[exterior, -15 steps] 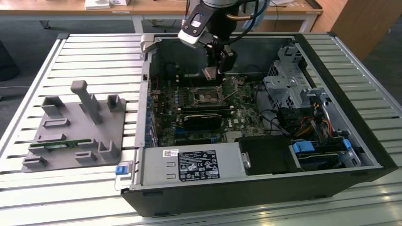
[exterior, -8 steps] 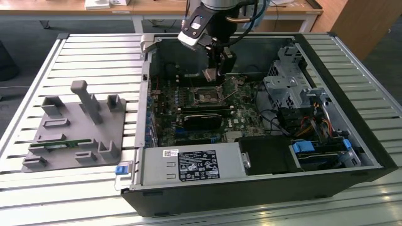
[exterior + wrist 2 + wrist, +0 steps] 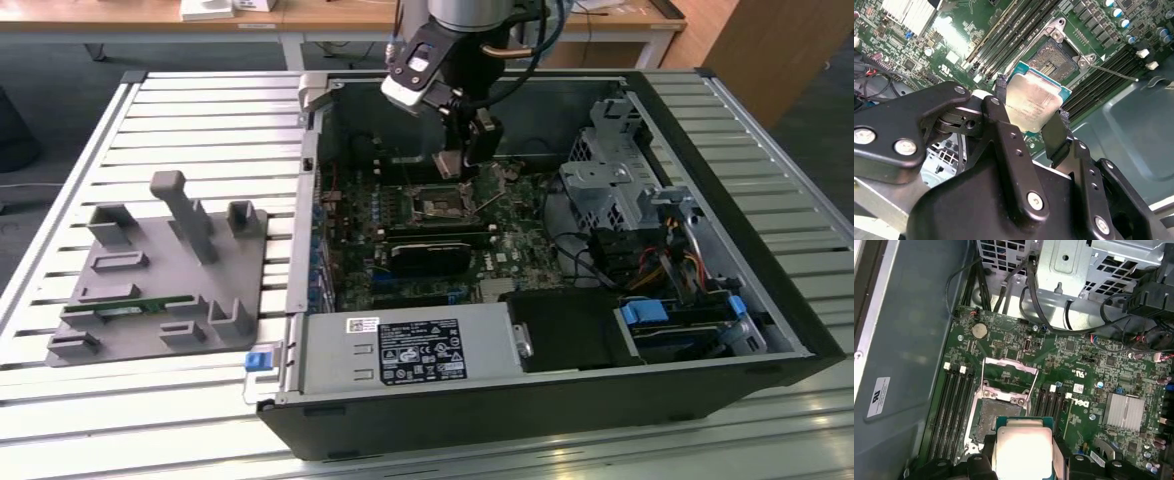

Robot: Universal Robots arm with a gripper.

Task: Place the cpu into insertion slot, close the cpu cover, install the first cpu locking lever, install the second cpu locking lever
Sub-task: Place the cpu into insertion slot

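- The claw is clamped on the cpu. Its two black fingers press on opposite edges of the chip, seen in both wrist views.
- The cpu hangs in the air with its silver-grey top facing the wrist cameras. It is over the green motherboard and close to the insertion slot, not seated in it.
- In the first wrist view the cpu overlaps the near edge of the insertion slot. The dark centre of the slot lies open and empty.
- The cpu cover is swung up off the slot on its hinge side — a thin silver frame through which the board shows.
- In the second wrist view a thin locking lever stands out from the corner of the insertion slot, unlatched.
- Long black memory slots run on both sides of the insertion slot. A finned heat sink sits further off on the board.
- In the exterior view the claw reaches down into the open computer case, just above the insertion slot.
- The case lies on a slatted desk. A grey fixture stands on the desk at the exterior view's left — well apart from the case opening.
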